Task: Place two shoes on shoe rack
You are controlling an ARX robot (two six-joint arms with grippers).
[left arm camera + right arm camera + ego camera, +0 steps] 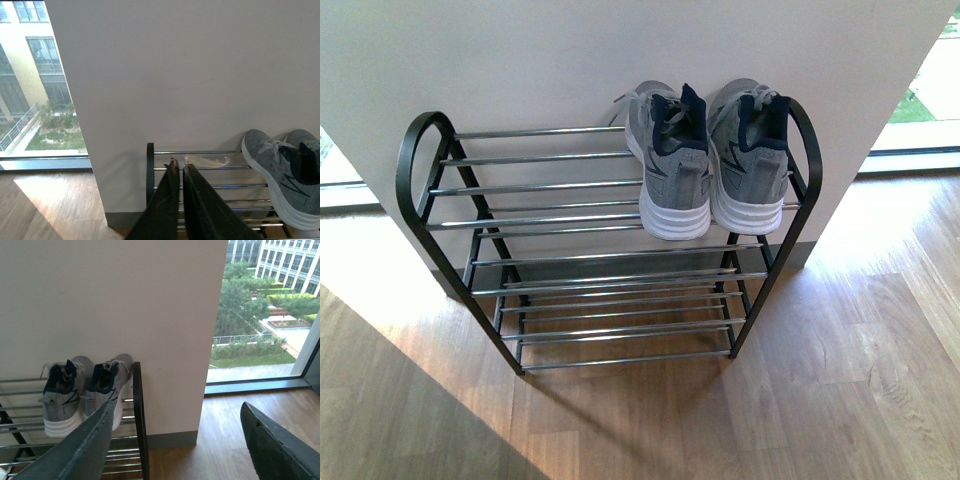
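You see the low shoe rack of black metal side frames and shiny silver rods filling the centre of the front view. It stands on the light wooden floor against the white wall. The pair of grey knit sneakers with white soles and navy lining sits on the top tier at the rack's right end, just right of centre in the upper part of the frame. The two sneakers are side by side and touching, with heels toward you and toes at the wall. Your left fingers are pressed together with only a thin slit between them, holding nothing, near the rack's end away from the sneakers. Your right fingers stand wide apart and empty, by the sneaker end of the rack.
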